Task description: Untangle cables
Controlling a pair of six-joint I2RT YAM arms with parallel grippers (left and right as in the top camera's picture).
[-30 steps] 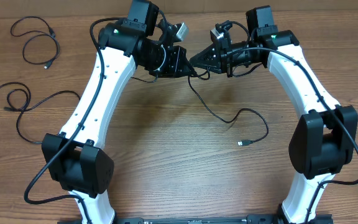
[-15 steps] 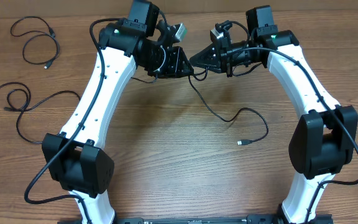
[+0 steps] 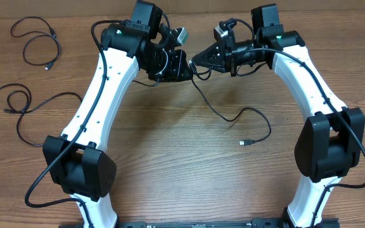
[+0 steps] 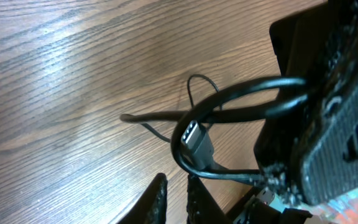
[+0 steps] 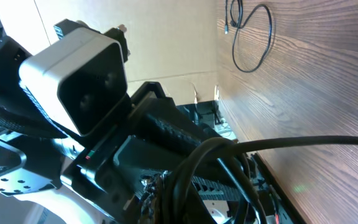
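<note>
My left pincer has crept a little toward the near edge of the tabletop (image 3: 170,164), and the trailing plug (image 3: 246,143) has been dragged slightly.

My right pincer (image 3: 198,60) is closed, with the cable (image 3: 224,117) clamped in it; in the left wrist view a loop stands out from its black jaws, with a second plug (image 4: 191,134) lying across that loop. My left pincer (image 3: 181,63) sits just beside it, tip to tip. Its fingertips (image 4: 157,199) are nearly together with a narrow slit between them, and I cannot tell whether a strand is nipped there.

From the pincers the cable runs along the wood toward the near right, curls once, and ends at the trailing plug, well apart from both arms. I judge the loop lies straight ahead of the left tips, so the left arm is best placed to pull it open.

Two more cables lie separate near the far left corner (image 3: 57,50) and the left edge (image 3: 11,87).
</note>
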